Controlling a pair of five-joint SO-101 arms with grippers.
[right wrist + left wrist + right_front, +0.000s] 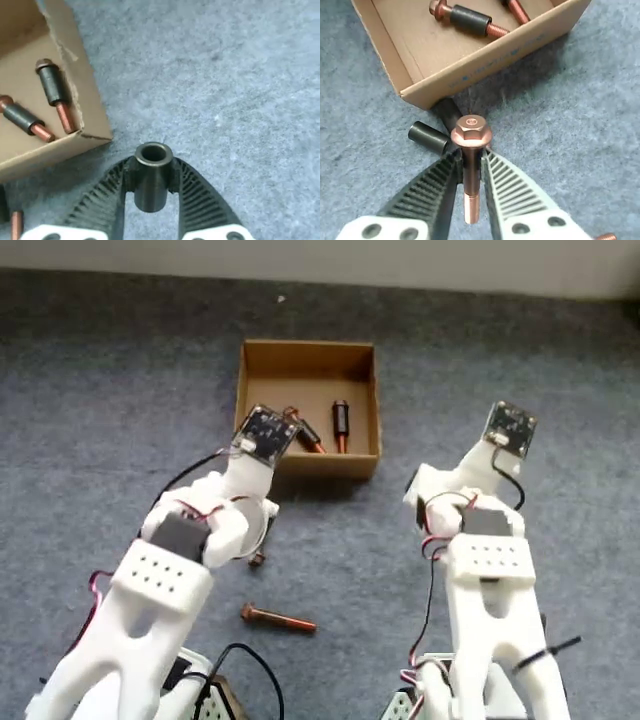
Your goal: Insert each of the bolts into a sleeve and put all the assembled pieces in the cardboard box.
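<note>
My left gripper [471, 155] is shut on a copper bolt [471, 137], held head outward just short of the cardboard box [495, 55]. Two black sleeves [427, 137] lie on the carpet below the bolt's head, against the box's front wall. My right gripper [151, 167] is shut on another black sleeve [151, 192], its bore showing, beside the box's corner [85, 100]. Two assembled pieces [341, 425] [308, 432] lie in the box [308, 462]. A loose bolt [278, 618] rests on the carpet near the left arm's base.
Grey carpet covers the whole work area. The box stands at the middle back, with both arms side by side in front of it. Cables run along each arm. Bare carpet stretches to the right of the right arm.
</note>
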